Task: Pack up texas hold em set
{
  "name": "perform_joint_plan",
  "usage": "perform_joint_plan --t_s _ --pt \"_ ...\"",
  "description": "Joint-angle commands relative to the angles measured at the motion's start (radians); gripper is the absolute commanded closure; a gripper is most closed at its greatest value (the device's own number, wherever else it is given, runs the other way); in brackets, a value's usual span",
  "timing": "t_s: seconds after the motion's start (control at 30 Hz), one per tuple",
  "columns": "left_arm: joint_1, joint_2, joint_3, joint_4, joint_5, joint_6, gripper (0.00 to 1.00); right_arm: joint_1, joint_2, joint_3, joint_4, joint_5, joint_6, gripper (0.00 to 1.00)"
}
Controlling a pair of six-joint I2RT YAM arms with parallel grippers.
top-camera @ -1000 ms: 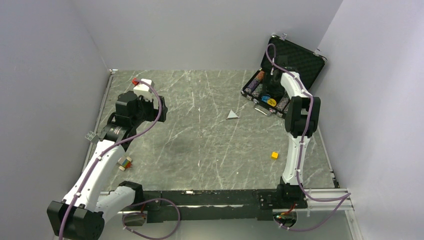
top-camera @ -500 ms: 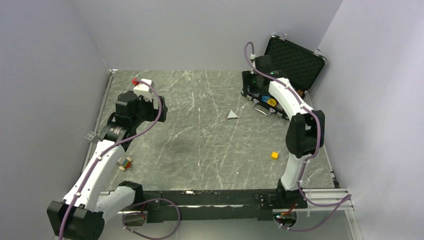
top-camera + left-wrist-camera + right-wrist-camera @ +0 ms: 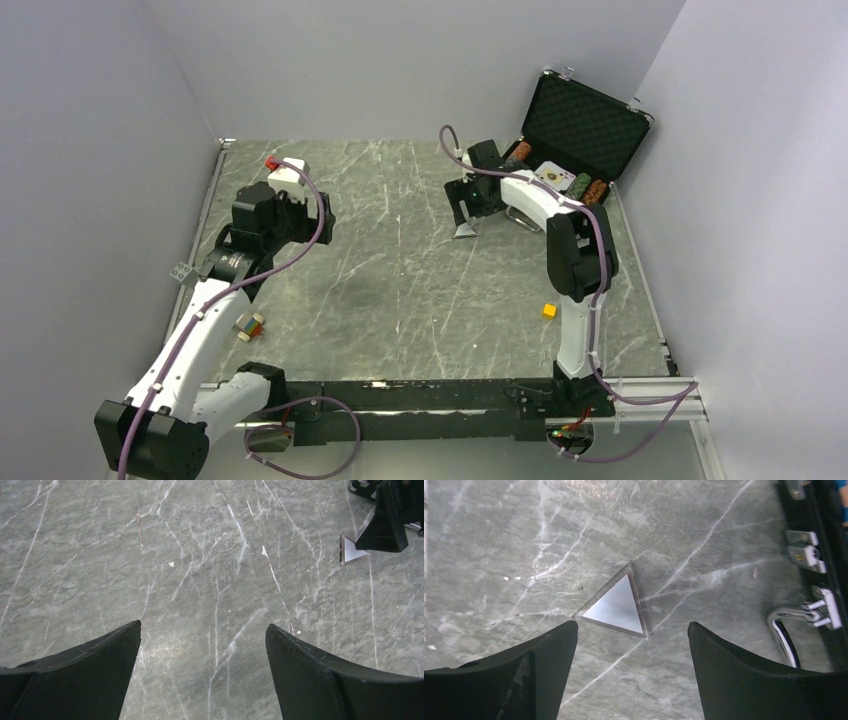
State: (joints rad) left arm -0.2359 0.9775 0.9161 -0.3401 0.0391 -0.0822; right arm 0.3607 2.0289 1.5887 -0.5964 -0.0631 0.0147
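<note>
1. The right gripper (image 3: 466,210) hovers over the far half of the table (image 3: 400,290), right of centre. Its jaws are wide apart and hold nothing.
2. On the right wrist view, a flat silver triangle (image 3: 616,605) lies on the marble just ahead of the fingertips (image 3: 566,632). It is lined up with the gap and nothing touches it.
3. The briefcase (image 3: 585,125) sits open in the far right corner, lid up, foam lining showing. Chip rows (image 3: 518,152) and cards (image 3: 553,176) lie in its tray, and its silver handle (image 3: 781,630) faces the gripper.
4. The left gripper (image 3: 318,215) hangs over the left half, towards the far edge. Its jaws are spread and empty over bare marble.
5. A small yellow cube (image 3: 549,310) sits near the right edge, well apart from the case.
</note>
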Motion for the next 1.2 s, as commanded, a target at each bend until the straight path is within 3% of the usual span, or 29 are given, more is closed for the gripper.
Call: perform_joint_plan --t_s 0.0,0.4,1.17 --pt "0.003 0.001 0.006 0.033 -0.004 0.021 0.02 -0.001 0.044 0.055 0.001 -0.040 -0.085 0.10" --pt "0.003 0.001 0.006 0.034 0.000 0.020 0.02 0.017 0.077 0.029 0.017 -0.056 -0.102 0.08" --pt "0.003 0.000 0.006 0.035 0.004 0.019 0.02 0.055 0.125 0.036 0.000 0.058 -0.088 0.11"
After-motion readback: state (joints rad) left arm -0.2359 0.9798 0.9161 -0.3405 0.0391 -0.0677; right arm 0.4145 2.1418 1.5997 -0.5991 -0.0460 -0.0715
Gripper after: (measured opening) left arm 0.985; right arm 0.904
